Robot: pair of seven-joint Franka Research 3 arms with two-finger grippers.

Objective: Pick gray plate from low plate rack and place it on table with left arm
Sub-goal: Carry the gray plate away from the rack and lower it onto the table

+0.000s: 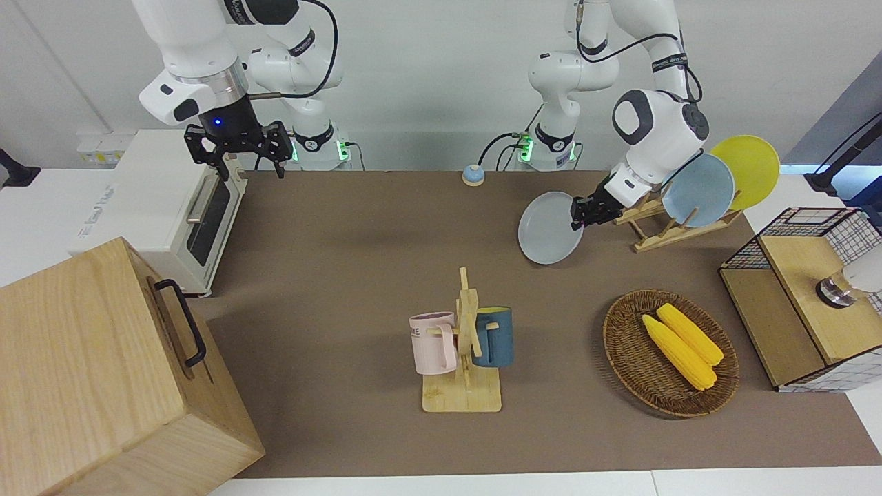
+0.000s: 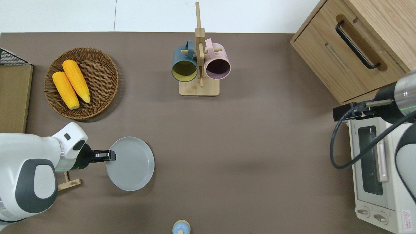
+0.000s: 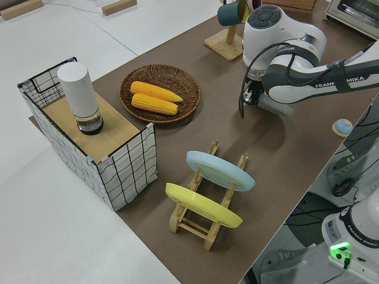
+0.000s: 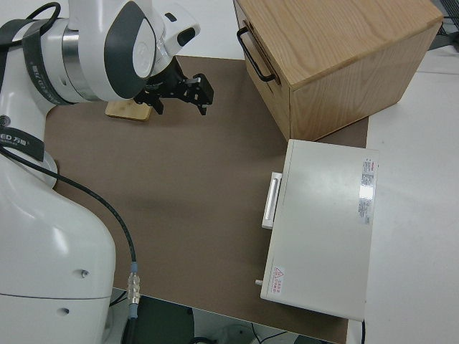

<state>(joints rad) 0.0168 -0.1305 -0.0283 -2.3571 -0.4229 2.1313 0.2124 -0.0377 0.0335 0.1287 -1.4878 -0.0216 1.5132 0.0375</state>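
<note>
Left gripper (image 2: 110,155) clamps the gray plate (image 2: 132,164) by its rim, tilted over the table (image 2: 247,156) beside the low plate rack (image 1: 654,231), toward the left arm's end. Right arm parked, fingers spread.

A plain pale wall (image 1: 427,76) rises at the robots' edge of the table (image 1: 344,275), with a socket strip (image 1: 96,146) low on it toward the right arm's end. Around the table, white surfaces (image 3: 71,225) spread out on the sides away from the wall. A light-wood cabinet (image 1: 89,372) with a black handle (image 1: 180,321) stands at the right arm's end, farther from the wall than the white toaster oven (image 1: 162,207) just beside it. Light is even and soft.
</note>
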